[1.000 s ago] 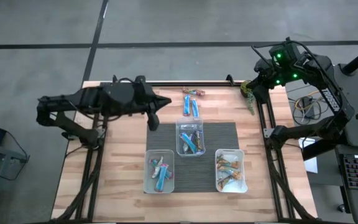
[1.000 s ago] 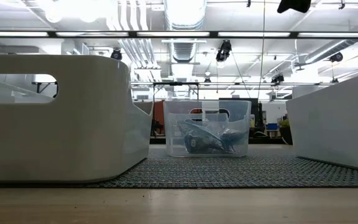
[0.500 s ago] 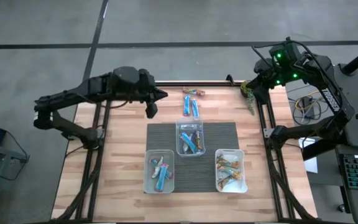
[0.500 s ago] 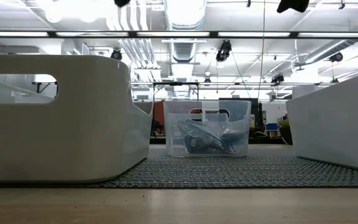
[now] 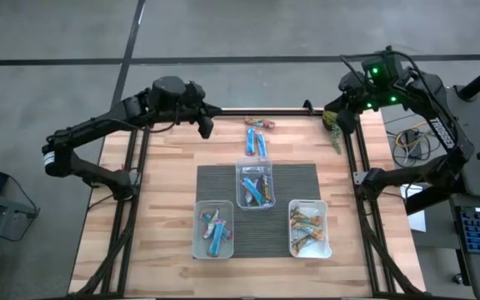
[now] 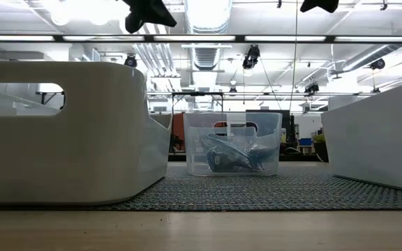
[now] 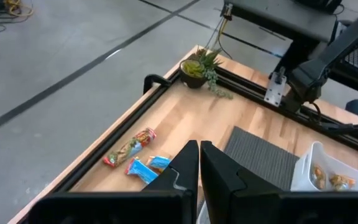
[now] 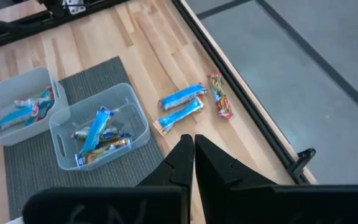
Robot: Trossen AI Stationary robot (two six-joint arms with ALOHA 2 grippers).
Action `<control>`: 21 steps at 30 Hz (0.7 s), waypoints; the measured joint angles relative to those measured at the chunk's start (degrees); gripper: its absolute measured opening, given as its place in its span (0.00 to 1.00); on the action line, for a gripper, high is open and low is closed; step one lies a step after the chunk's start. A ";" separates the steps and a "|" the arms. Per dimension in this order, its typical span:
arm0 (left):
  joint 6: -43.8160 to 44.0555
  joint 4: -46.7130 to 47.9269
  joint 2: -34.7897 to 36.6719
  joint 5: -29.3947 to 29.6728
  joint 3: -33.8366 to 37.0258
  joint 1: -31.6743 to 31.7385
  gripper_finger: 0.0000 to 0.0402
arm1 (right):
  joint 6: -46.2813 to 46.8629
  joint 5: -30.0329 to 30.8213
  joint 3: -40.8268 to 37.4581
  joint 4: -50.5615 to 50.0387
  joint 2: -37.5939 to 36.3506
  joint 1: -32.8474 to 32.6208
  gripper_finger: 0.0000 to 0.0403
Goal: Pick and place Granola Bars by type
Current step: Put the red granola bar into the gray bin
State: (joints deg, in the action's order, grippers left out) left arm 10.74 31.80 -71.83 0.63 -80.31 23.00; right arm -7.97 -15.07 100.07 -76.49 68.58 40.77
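my left fingers [image 5: 206, 129] hover pressed together and empty over the tabletop's [image 5: 165, 208] far edge, just left of the three loose granola bars [image 5: 257, 142], likely lining up for the next pick. most bars already lie sorted in three tubs [image 5: 255, 185] on the mat [image 5: 302, 179]. my right fingers [image 5: 333, 119], also closed and empty, wait by the plant [image 5: 333, 125]. compared with a second ago, my left arm has swung back toward the far edge.

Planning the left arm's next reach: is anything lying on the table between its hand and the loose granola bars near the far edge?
Nothing visible. The left hand, shut, hangs above bare wood beside the loose granola bars; the tubs sit nearer the front.
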 joint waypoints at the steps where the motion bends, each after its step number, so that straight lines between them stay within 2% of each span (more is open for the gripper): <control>1: -0.06 -0.14 0.00 -0.05 0.00 0.11 0.00 | 0.16 0.00 0.00 0.35 0.20 0.00 0.02; 11: -1.06 -0.15 1.02 -0.01 -0.07 1.53 0.00 | 9.23 0.08 -0.02 3.71 6.89 0.02 0.02; 21: -3.45 0.53 1.67 -0.01 -0.02 1.53 0.00 | 5.29 0.47 0.91 11.52 14.44 0.02 0.02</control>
State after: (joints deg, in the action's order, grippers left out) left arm 7.29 32.32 -70.16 0.62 -80.34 24.53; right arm -2.68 -14.60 100.98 -64.97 83.02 40.80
